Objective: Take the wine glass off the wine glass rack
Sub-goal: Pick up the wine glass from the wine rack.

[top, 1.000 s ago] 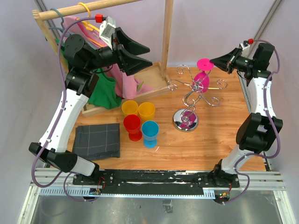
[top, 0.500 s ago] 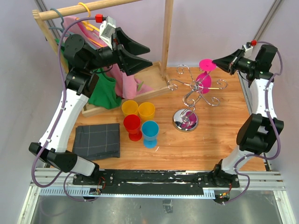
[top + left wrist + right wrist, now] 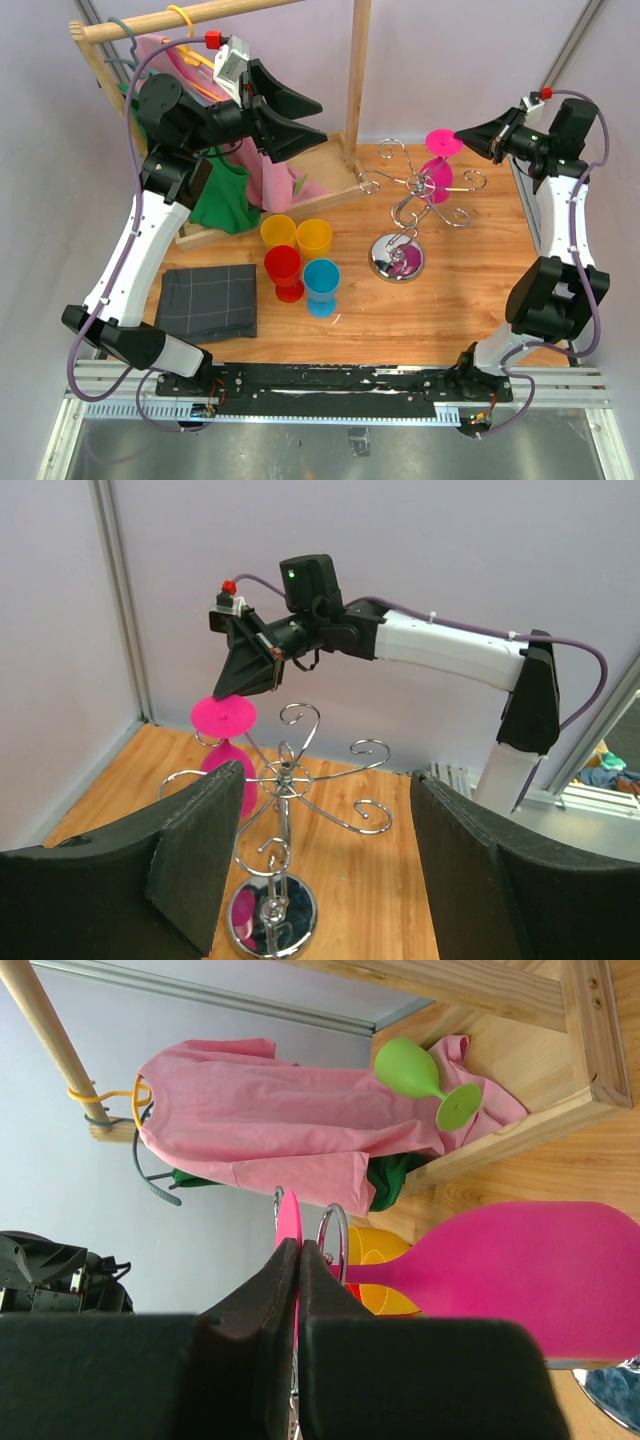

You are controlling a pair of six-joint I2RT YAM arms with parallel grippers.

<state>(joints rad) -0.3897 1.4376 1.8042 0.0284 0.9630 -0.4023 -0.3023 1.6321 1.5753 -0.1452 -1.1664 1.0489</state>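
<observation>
A pink wine glass (image 3: 432, 176) hangs upside down on a curled arm of the chrome wine glass rack (image 3: 408, 208), its flat foot (image 3: 441, 139) uppermost. My right gripper (image 3: 462, 134) is shut on the edge of that foot. In the right wrist view its fingers (image 3: 272, 1290) pinch the thin pink disc (image 3: 288, 1218) beside a chrome hook (image 3: 334, 1222), with the bowl (image 3: 520, 1270) to the right. My left gripper (image 3: 320, 118) is open, high up by the clothes rack. Its view shows the rack (image 3: 285, 780), the glass (image 3: 224, 717) and the right gripper (image 3: 243, 670).
A wooden clothes rack (image 3: 357, 70) at the back left carries a pink shirt (image 3: 270, 1125) and a green garment (image 3: 225, 200). A green wine glass (image 3: 420, 1075) lies on the rack's wooden base. Yellow (image 3: 278, 232), orange (image 3: 314, 237), red (image 3: 284, 270) and blue (image 3: 322, 283) cups and a grey cloth (image 3: 208, 300) lie left of the stand.
The right arm's wrist has drawn slightly to the right with the foot still pinched. The glass has barely shifted. The left arm has not moved.
</observation>
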